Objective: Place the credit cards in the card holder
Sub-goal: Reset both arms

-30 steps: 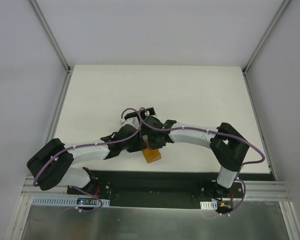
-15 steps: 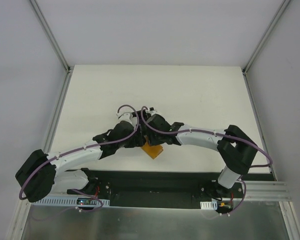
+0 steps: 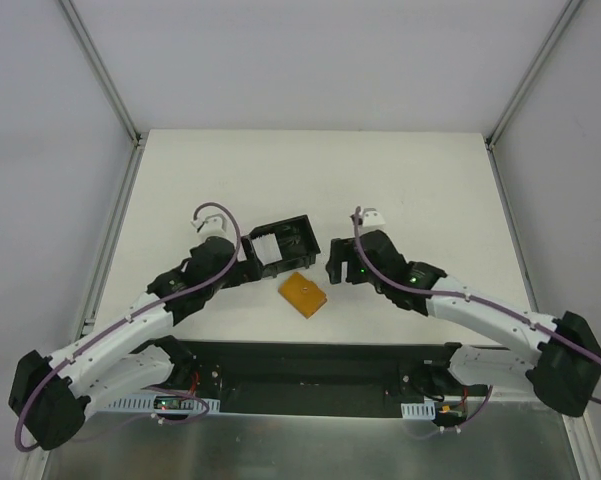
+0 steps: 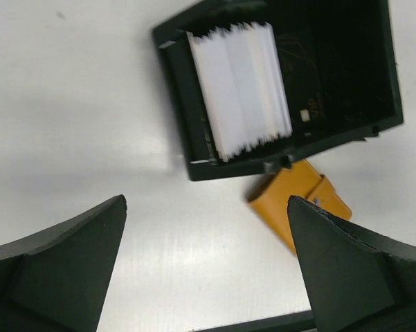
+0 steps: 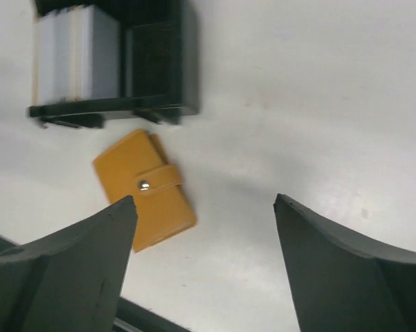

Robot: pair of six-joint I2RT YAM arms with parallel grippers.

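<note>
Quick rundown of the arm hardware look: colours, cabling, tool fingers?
White links with black joint housings on the left arm and right arm. A purple cable loops outside along each. Left tool and right tool have matte black wedge-shaped fingers. Small green lights glow on the right arm.

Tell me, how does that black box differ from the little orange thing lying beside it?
The box is black; the card holder is tan-orange. The box is open-topped, showing a white ridged insert; the card holder is folded shut with a snap strap. The box is larger and deeper; the card holder is thin and lies flat. Both rest on the white table, and neither is held.
</note>
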